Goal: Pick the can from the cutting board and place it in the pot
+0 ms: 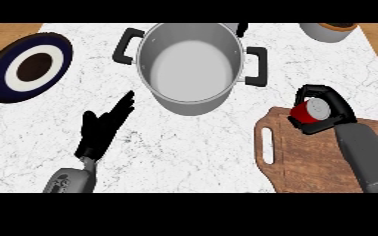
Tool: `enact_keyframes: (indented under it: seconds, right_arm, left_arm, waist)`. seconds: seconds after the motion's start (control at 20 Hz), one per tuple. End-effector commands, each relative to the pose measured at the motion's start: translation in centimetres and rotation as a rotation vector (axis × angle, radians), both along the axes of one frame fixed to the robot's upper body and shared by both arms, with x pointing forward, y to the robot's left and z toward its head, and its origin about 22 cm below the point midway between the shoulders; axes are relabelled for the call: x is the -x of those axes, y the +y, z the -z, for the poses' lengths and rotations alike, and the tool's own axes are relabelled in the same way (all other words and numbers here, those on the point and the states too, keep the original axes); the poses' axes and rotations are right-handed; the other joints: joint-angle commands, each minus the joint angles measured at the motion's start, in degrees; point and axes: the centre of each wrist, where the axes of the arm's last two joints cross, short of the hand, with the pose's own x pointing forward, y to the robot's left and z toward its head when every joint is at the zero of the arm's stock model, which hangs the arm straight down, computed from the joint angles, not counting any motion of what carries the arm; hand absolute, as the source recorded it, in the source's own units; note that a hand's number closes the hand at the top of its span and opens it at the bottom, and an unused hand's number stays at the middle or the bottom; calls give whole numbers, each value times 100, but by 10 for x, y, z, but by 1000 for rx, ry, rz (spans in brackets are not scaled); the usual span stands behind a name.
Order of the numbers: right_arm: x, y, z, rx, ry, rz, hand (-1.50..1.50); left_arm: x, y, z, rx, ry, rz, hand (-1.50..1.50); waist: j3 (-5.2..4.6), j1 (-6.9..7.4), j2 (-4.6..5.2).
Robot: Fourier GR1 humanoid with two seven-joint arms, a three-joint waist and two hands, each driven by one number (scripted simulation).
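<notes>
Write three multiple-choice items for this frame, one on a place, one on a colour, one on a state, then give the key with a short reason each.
1. Where is the can?
A. inside the pot
B. over the cutting board's upper edge, in the right hand
C. on the plate

2. What colour is the can's body?
A. red
B. green
C. yellow

3. How is the left hand?
A. curled round a pot handle
B. pinching the plate
C. open, fingers straight, holding nothing

Key:
1. B: the right hand curls round the can above the cutting board; the pot holds nothing.
2. A: its side shows red below a grey top.
3. C: it lies over the counter between the plate and the pot, touching neither.
</notes>
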Motion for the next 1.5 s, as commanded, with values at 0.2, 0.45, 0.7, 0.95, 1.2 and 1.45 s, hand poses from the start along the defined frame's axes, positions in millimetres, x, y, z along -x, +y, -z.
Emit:
enact_keyframes:
  seconds: [0.2,0.45,0.7,0.95,1.2,1.45]
  right_arm:
    - [-12,10,-15,83,-162,-91,150]
    - [-48,28,-78,178,-273,-63,150]
    - [-55,42,-118,288,-368,-41,150]
    - [-63,91,-157,343,-382,-39,150]
    - [-67,155,-197,421,-380,-48,150]
    - [-69,219,-215,529,-370,-104,150]
  left_arm:
    - [1,-7,-1,9,9,-34,0]
    - [10,26,1,-10,14,-43,0]
    - [2,22,-1,-8,15,-55,0]
    - [16,16,17,2,9,-37,0]
    - [13,21,1,3,17,-18,0]
    - [3,-9,12,8,19,-34,0]
  waist:
    - [-8,-146,-57]
    - [-17,-194,-94]
    - [-17,-222,-91]
    - [-15,-170,-74]
    - [-14,-131,-76]
    - [-15,-128,-57]
